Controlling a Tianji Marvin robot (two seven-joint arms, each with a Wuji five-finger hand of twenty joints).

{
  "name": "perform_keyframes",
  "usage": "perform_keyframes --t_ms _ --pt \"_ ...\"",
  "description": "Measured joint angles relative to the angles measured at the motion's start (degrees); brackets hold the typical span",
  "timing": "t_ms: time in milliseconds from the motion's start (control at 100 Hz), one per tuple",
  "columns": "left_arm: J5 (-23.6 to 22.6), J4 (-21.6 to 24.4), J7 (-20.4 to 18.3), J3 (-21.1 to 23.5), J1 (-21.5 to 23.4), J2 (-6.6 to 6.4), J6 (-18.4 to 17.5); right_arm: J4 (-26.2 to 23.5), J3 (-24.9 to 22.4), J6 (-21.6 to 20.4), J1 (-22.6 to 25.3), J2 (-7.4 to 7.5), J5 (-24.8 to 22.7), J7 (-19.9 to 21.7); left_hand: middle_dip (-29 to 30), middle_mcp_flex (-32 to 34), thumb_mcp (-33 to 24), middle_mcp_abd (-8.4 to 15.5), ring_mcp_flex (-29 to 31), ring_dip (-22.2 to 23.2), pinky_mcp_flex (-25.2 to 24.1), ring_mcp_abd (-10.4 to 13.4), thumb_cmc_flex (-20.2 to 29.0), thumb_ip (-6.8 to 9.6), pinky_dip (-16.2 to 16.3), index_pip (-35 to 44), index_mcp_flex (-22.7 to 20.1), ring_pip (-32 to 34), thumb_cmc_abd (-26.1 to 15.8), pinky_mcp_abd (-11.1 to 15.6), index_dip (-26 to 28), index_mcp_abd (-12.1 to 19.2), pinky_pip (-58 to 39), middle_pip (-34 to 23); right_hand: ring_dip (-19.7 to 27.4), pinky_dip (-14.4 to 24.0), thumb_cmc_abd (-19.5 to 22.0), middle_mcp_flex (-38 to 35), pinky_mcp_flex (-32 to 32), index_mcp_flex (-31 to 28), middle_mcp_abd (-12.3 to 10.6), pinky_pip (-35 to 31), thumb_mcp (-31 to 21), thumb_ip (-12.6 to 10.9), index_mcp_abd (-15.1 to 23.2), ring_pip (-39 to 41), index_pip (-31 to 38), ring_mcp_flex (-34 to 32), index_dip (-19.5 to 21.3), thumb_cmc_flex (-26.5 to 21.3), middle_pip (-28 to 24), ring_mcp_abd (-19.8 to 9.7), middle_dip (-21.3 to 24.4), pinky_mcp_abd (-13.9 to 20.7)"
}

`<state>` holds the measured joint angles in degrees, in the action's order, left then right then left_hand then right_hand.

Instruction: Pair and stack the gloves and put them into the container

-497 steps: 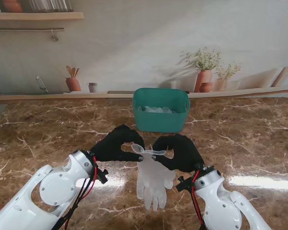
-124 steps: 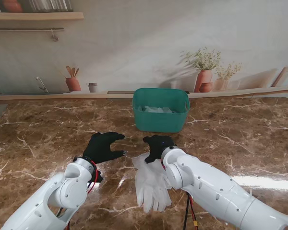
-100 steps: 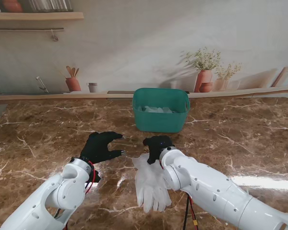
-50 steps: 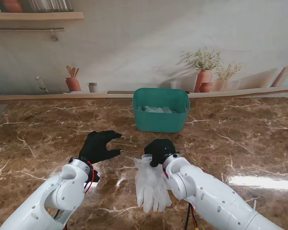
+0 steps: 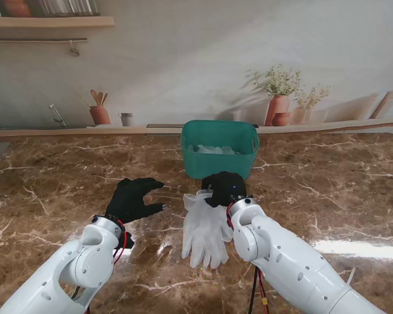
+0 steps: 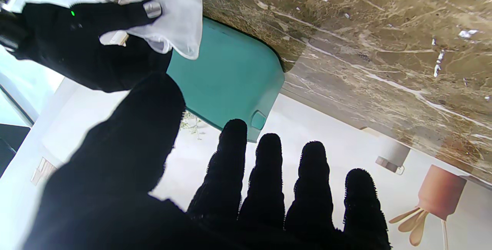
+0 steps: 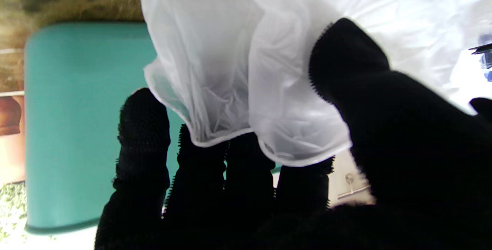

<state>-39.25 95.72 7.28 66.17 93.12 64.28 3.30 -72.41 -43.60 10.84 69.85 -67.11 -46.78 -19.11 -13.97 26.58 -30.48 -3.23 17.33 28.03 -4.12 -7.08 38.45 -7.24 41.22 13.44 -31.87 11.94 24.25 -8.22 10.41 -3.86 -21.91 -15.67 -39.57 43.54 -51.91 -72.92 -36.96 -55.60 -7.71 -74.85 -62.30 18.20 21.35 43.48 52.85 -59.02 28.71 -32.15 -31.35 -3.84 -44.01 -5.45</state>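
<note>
Since half a second ago the right hand (image 5: pixel 224 188) has carried the cuff end of the gloves (image 5: pixel 205 226) farther from me, toward the container (image 5: pixel 219 157), and the whole pale pair has slid along with it; the left hand (image 5: pixel 135 198) has barely shifted.

Largest first: the brown marbled table (image 5: pixel 327 190) carries everything. On it, straight ahead, stands the green container, with something pale already lying inside. Nearer to me than the container lie the stacked white gloves, cuffs pointing at the container and fingertips trailing toward me; the lower part looks to be on the table while the cuffs are raised in the right hand.

In the right wrist view the right hand's fingers (image 7: pixel 143 127) are closed on both cuff rims, thumb on one face and the others behind, so it has the pair pinched together. The left hand holds nothing; its fingers (image 6: pixel 269 173) are spread apart and it hovers just to the left of the gloves.

I judge the gloves thin, limp and very light, likely slick film that bunches and drapes. The rolled cuff edge is the firmest place to take hold, and pinching both rims at once should keep the pair aligned. Dragging risks the trailing tips catching the container's rim (image 5: pixel 217 124), so a clear lift seems wise.
</note>
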Motion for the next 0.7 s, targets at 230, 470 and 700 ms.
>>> perform_keyframes --t_ms 230,470,700 --pt "0.96 -0.10 0.48 0.28 0.01 0.07 -0.81 -0.39 -3.14 -1.64 0.01 0.26 -2.56 -1.61 0.01 0.00 0.49 0.00 -0.89 -3.57 0.38 1.97 0.02 0.00 -5.91 -0.26 0.00 -2.21 -1.04 4.81 0.00 0.00 7.25 0.01 -0.83 0.00 1.23 -0.04 0.11 0.01 0.00 -0.09 0.82 0.00 -1.29 2.05 0.02 0.01 -1.93 0.00 -1.26 -0.01 -0.54 0.07" --pt "2.73 -0.51 0.63 0.66 -0.04 0.26 -1.70 -7.15 -7.04 -4.72 7.78 2.17 -6.93 -3.11 0.29 -0.69 4.40 0.05 -1.45 -4.46 0.73 2.11 -0.01 0.54 -7.39 -1.49 0.02 -2.21 -2.35 5.17 -0.08 -0.14 8.32 0.80 -0.84 0.00 1.77 -1.51 -0.74 -0.52 0.03 -1.03 0.84 0.00 -2.92 2.51 1.29 -1.39 -6.72 0.07 -1.61 -0.02 -0.54 0.08" --pt "3.59 -0.64 1.00 0.71 -0.06 0.39 -2.41 -11.67 -8.86 -7.67 14.48 3.76 -11.62 -2.99 0.62 -0.69 9.24 0.07 -1.45 -5.11 0.73 2.12 0.01 0.57 -7.96 -1.52 0.19 -2.21 -4.54 5.17 -0.13 -0.19 8.33 0.96 -0.84 0.00 1.68 -2.13 -1.49 -1.03 0.04 -2.14 0.84 0.00 -3.47 2.87 1.35 -2.40 -7.39 0.12 -1.90 -0.02 -0.42 -0.03"
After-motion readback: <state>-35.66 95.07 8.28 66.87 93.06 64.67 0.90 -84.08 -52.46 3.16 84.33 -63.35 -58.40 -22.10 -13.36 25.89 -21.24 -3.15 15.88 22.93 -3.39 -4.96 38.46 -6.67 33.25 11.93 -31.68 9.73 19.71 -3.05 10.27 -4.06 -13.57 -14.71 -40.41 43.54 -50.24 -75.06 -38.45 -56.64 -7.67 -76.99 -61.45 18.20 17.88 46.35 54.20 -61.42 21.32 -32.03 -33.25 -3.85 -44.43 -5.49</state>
